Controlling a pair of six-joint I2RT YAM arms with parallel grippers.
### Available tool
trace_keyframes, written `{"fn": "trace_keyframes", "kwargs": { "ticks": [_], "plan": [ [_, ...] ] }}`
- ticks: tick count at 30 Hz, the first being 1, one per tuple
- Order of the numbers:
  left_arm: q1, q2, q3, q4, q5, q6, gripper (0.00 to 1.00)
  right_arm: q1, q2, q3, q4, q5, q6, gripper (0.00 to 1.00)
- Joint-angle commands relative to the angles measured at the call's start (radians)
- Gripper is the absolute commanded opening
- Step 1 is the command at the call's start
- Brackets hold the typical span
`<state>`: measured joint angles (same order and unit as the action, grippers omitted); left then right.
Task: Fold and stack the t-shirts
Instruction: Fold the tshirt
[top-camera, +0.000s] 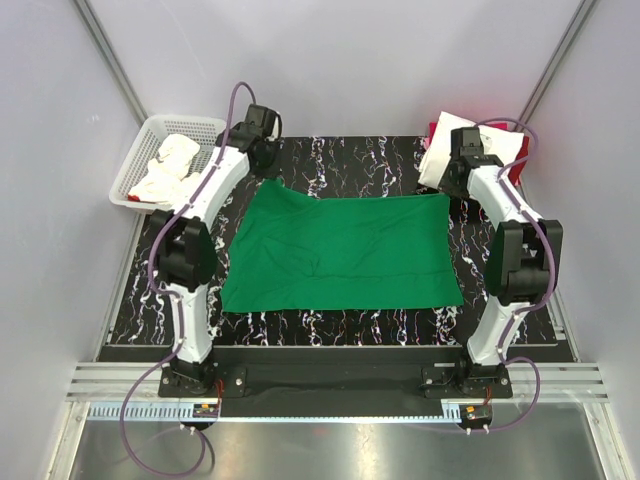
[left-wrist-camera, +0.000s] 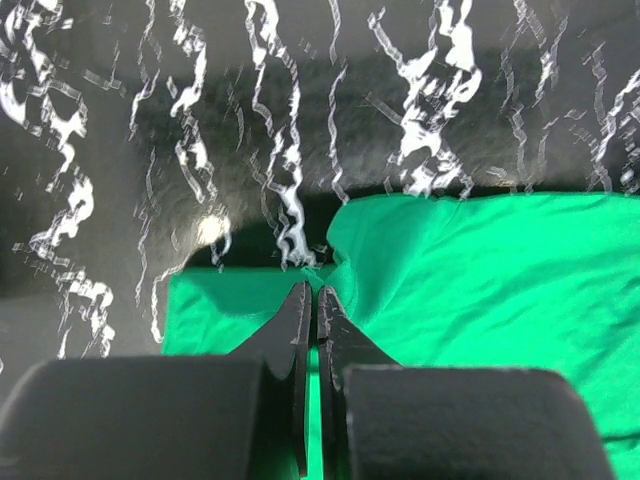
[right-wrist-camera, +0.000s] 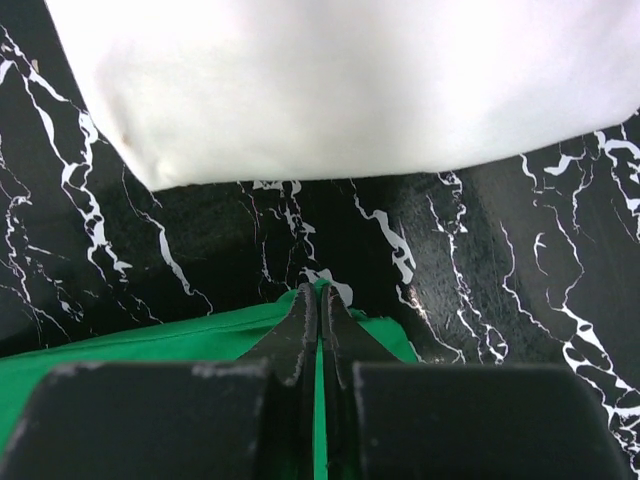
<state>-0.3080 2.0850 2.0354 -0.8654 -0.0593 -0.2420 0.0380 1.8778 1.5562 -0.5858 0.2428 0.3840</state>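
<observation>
A bright green t-shirt (top-camera: 340, 250) is spread out over the black marbled table (top-camera: 350, 155), its far edge held up by both grippers. My left gripper (top-camera: 267, 170) is at its far left corner and is shut, pinching the green cloth (left-wrist-camera: 480, 270) between its fingertips (left-wrist-camera: 300, 300); the fabric puckers at the left gripper (left-wrist-camera: 313, 292). My right gripper (top-camera: 447, 190) is shut on the far right corner of the green t-shirt (right-wrist-camera: 150, 345), and green shows between the jaws of the right gripper (right-wrist-camera: 319, 292). A folded white t-shirt (top-camera: 485, 148) lies at the back right on something red (top-camera: 517, 170).
A white mesh basket (top-camera: 135, 165) at the back left holds a crumpled white t-shirt (top-camera: 170, 165). The folded white t-shirt (right-wrist-camera: 350, 80) lies just beyond the right gripper. Grey walls close in the table on three sides.
</observation>
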Motion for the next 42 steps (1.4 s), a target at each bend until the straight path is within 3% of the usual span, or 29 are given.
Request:
{"fn": "trace_keyframes", "kwargs": {
  "ticks": [1, 8, 27, 38, 42],
  "plan": [
    [-0.002, -0.17, -0.1, 0.06, -0.05, 0.023, 0.0, -0.004, -0.088, -0.025, 0.014, -0.022, -0.007, 0.0],
    [-0.002, -0.327, -0.297, 0.077, -0.143, 0.033, 0.0, -0.009, -0.19, -0.177, 0.05, -0.053, 0.016, 0.0],
    [-0.02, -0.563, -0.71, 0.17, -0.158, -0.04, 0.0, -0.009, -0.324, -0.4, 0.075, 0.004, 0.069, 0.0],
    [-0.045, -0.611, -0.8, 0.132, -0.24, -0.1, 0.0, -0.012, -0.371, -0.482, 0.086, 0.013, 0.085, 0.0],
    [-0.046, -0.615, -0.822, 0.072, -0.264, -0.187, 0.0, -0.012, -0.365, -0.505, 0.095, 0.018, 0.098, 0.0]
  ]
}}
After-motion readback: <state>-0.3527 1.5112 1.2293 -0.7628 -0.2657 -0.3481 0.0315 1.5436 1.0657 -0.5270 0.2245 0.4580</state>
